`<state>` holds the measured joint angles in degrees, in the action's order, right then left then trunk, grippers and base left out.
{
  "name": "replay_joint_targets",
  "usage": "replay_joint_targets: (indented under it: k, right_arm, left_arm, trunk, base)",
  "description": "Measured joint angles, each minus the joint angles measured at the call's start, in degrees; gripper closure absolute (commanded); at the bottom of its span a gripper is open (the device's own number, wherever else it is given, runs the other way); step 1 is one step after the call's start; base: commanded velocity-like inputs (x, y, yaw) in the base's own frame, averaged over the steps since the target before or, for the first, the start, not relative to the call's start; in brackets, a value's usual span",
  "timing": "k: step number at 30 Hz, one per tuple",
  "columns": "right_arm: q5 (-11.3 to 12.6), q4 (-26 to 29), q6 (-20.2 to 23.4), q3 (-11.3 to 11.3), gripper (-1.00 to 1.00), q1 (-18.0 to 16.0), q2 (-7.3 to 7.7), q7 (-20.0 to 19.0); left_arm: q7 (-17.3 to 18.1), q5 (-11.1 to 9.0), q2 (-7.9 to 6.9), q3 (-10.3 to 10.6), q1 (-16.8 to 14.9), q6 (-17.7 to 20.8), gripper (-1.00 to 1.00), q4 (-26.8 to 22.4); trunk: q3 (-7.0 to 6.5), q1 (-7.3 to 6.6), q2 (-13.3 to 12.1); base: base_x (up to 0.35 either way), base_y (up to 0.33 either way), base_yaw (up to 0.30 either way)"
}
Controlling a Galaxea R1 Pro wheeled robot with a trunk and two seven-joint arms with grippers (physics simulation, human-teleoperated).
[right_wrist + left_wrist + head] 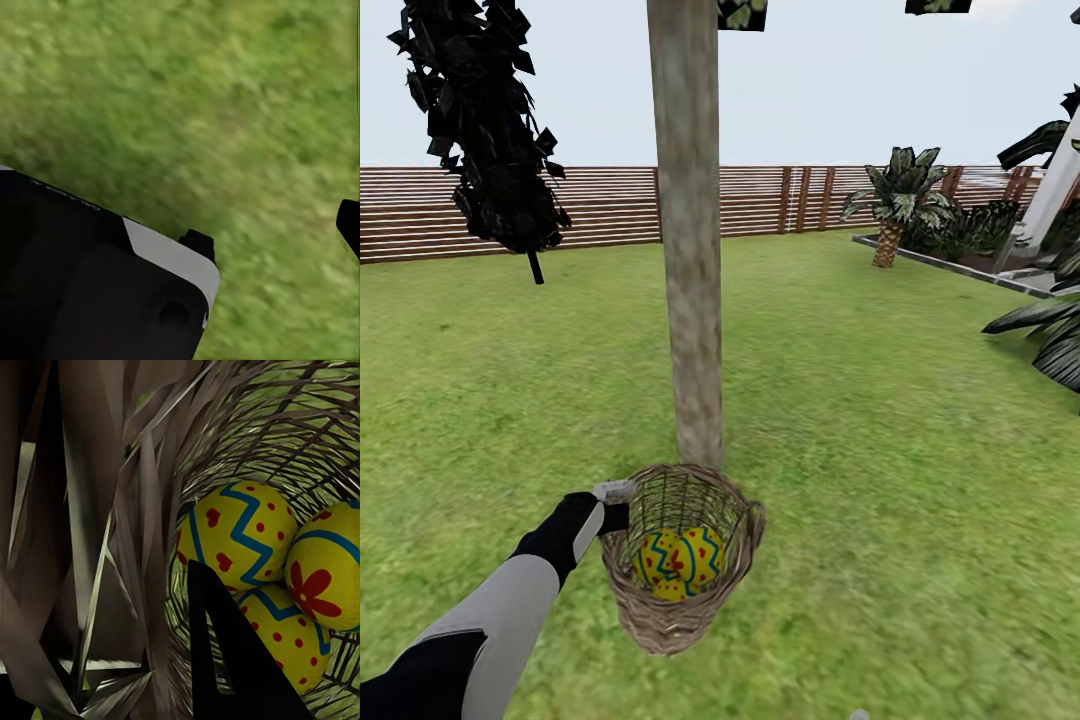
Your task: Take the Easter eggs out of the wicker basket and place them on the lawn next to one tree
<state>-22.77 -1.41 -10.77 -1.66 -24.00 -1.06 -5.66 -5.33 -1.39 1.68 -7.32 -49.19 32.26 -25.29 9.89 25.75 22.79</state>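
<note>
The wicker basket [678,580] is close in front of the thick pale tree trunk [688,230] on the lawn [880,420], tipped a little toward me. My left gripper [616,497] is shut on its rim. In the left wrist view one dark finger [225,652] reaches inside the basket wall [112,532]. Three yellow Easter eggs with blue zigzags and red marks lie in the bottom [236,532], [326,566], [289,634]; in the head view they show as a cluster [678,562]. My right gripper [274,232] hangs open over bare grass.
A brown slat fence [600,205] runs across the back. A black-leaved thin tree [480,120] hangs at the far left. A small palm [900,200] and a raised planter edge [950,265] stand at the back right, with dark fronds [1050,340] at the right edge.
</note>
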Motion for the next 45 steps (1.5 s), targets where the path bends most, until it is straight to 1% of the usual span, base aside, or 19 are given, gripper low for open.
replay_joint_targets:
  k: [2,3,5,6,7,8,9,10,12,13,16,20,30,34,35,39,41,43,45]
  right_arm:
    - [0.1,0.5,-0.8,-0.1,-1.0,-0.1,0.16,0.7]
    - [0.2,2.5,-0.4,-0.3,-1.0,-0.4,0.23,3.4]
    - [0.6,7.1,0.8,-0.3,-1.0,-1.3,0.22,10.7]
    - [0.7,9.9,2.0,-0.4,-1.0,-2.7,0.21,14.0]
    - [1.6,12.0,4.4,-1.3,-1.0,-5.0,0.19,15.5]
    - [4.4,13.2,9.5,-3.4,-1.0,-8.3,0.22,16.2]
    - [6.9,13.4,13.3,-4.6,-1.0,-11.7,0.23,16.2]
    - [8.6,13.6,15.5,-5.1,-1.0,-14.1,0.28,16.2]
    - [9.7,13.7,17.0,-5.6,-1.0,-18.1,0.99,16.3]
    - [9.8,13.6,16.8,-5.6,-1.0,-18.7,1.11,16.3]
    - [9.7,13.6,15.8,-5.7,-1.0,-19.0,0.87,16.8]
    - [9.8,13.6,14.9,-5.8,-1.0,-19.0,1.05,16.9]
    - [9.9,13.6,14.8,-5.8,-1.0,-19.0,1.25,16.8]
    - [9.9,13.6,14.8,-5.8,-1.0,-19.0,1.25,16.8]
    - [9.9,13.6,14.8,-5.8,-1.0,-19.0,1.25,16.8]
    - [9.9,13.6,14.8,-5.8,-1.0,-19.0,1.25,16.8]
    - [9.9,13.6,14.9,-5.8,-1.0,-19.0,1.26,16.7]
    - [10.0,13.6,14.9,-5.8,-1.0,-19.0,1.39,16.7]
    - [10.0,13.6,14.9,-5.8,-1.0,-19.0,1.43,16.7]
  left_arm:
    - [0.0,-0.2,-0.02,0.0,0.0,0.0,1.0,0.0]
    - [0.0,-0.1,-0.05,0.0,0.0,0.0,1.0,0.0]
    - [0.0,0.0,-0.04,0.0,0.0,0.0,1.0,0.0]
    - [0.0,-0.1,-0.06,0.0,0.0,0.0,1.0,0.0]
    - [0.0,-0.1,-0.06,0.0,0.0,0.0,1.0,0.0]
    - [0.0,-0.1,-0.07,0.0,0.0,0.0,1.0,0.1]
    - [0.0,0.0,-0.07,0.0,0.0,0.0,1.0,0.1]
    - [0.0,0.0,-0.07,0.0,0.0,0.0,1.0,0.1]
    - [0.0,-0.2,-0.2,-0.1,0.0,0.0,1.0,0.1]
    - [0.0,0.0,-0.23,-0.4,0.0,0.0,1.0,0.1]
    - [0.1,-0.3,-0.29,-1.3,0.0,-0.1,1.0,0.1]
    - [0.0,0.1,-0.35,-1.3,0.0,0.0,1.0,0.1]
    - [0.0,0.0,-0.33,-1.6,0.0,-0.1,1.0,0.0]
    - [0.0,-0.3,-0.04,-1.5,0.0,-0.1,1.0,0.0]
    - [0.0,0.1,-0.04,-1.4,0.0,-0.1,1.0,0.0]
    - [0.0,-0.1,-0.11,-1.5,0.0,-0.2,1.0,0.1]
    - [-0.1,0.4,-0.16,-1.4,0.0,-0.1,1.0,0.1]
    - [0.0,-0.2,-0.16,-1.6,0.0,-0.2,1.0,0.1]
    - [0.1,0.0,-0.14,-1.5,0.0,-0.2,1.0,0.1]
  trunk:
    - [0.0,0.0,0.0]
    - [-0.01,0.0,0.0]
    - [-0.01,0.0,0.0]
    - [-0.01,0.0,0.0]
    - [-0.01,0.0,0.0]
    - [-0.01,0.01,0.0]
    - [-0.01,0.0,0.0]
    - [-0.02,0.0,0.0]
    - [-0.02,0.0,0.0]
    - [-0.01,0.0,0.0]
    - [0.0,0.0,0.0]
    - [0.0,0.0,0.0]
    - [0.0,0.0,0.0]
    - [0.0,0.0,0.0]
    - [0.0,0.0,0.0]
    - [0.0,-0.03,0.0]
    - [0.0,-0.03,0.0]
    - [0.0,-0.03,0.0]
    - [0.0,-0.03,0.0]
  base:
    - [0.0,0.0,0.0]
    - [0.0,0.0,0.0]
    - [0.0,0.0,0.0]
    - [0.0,0.0,0.0]
    - [0.0,0.0,0.0]
    - [0.0,0.0,0.0]
    - [0.0,0.0,0.0]
    - [0.0,0.0,0.0]
    - [0.0,0.0,0.0]
    - [0.0,0.0,0.0]
    - [0.0,0.0,0.11]
    - [0.0,0.0,0.279]
    - [0.0,0.0,0.291]
    - [0.004,0.0,0.291]
    - [0.159,0.0,0.291]
    - [0.31,0.0,0.245]
    - [0.338,0.0,0.03]
    - [0.339,0.0,0.005]
    - [0.339,0.0,0.001]
